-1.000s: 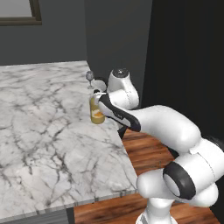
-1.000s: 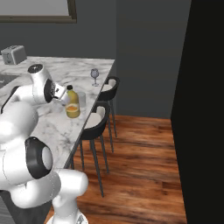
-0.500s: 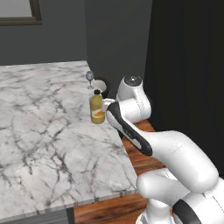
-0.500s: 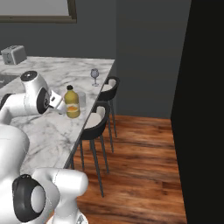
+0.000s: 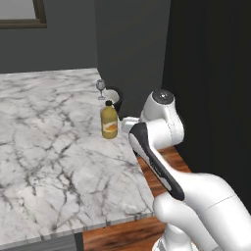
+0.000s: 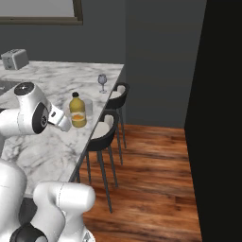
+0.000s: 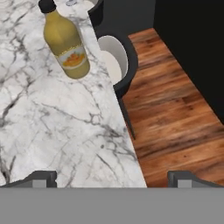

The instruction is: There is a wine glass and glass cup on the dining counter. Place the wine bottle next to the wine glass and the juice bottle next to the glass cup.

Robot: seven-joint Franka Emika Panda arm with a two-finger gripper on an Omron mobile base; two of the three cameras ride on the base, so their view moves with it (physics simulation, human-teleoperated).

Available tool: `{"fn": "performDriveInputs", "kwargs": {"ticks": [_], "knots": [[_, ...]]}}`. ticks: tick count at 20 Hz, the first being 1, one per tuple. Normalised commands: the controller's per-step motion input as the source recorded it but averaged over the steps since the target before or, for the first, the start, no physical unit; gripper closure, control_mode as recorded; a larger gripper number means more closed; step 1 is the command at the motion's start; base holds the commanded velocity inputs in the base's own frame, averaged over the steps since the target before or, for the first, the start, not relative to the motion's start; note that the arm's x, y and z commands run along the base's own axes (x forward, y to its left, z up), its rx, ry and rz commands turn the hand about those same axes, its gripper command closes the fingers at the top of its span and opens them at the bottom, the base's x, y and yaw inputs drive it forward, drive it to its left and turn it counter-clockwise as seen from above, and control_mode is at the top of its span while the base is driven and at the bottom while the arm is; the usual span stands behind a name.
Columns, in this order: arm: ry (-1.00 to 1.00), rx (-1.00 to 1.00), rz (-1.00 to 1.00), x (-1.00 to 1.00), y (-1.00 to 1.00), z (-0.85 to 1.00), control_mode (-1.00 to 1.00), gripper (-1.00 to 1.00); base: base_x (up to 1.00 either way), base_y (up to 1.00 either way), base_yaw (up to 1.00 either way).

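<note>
The juice bottle [image 5: 109, 121] [image 6: 77, 110] [image 7: 65, 40], yellow-orange with a black cap, stands upright on the dining counter [image 5: 44, 142] [image 6: 52, 146] [image 7: 52, 127] near its right edge. The wine glass [image 5: 100, 87] [image 6: 102, 82] stands farther along the same edge. A faint clear shape [image 6: 88, 107] right behind the bottle looks like the glass cup. My gripper [image 7: 112, 178] is open and holds nothing. It hangs over the counter's edge, a short way back from the bottle. The wine bottle is out of view.
Two black stools with pale seats [image 6: 106, 130] [image 6: 118, 90] [image 7: 114, 65] stand under the counter's edge, over a wooden floor [image 6: 156, 165]. A toaster [image 6: 13, 59] sits at the far left. A dark wall rises on the right.
My hand has drawn back from the juice bottle toward the base and swung its elbow upward. The bottle stays standing in the same spot, free of the fingers.
</note>
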Motion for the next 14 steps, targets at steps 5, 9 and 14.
{"fn": "performDriveInputs", "kwargs": {"ticks": [5,9,14], "knots": [[0.0,0.0,0.12,-0.56,-0.12,0.05,-1.0,-1.0,0.0,0.0,0.0],[0.0,0.0,0.08,-0.49,-0.05,0.03,-1.0,-1.0,0.0,0.0,0.0],[0.0,0.0,0.01,-0.11,0.0,0.0,-1.0,-1.0,0.0,0.0,0.0]]}}
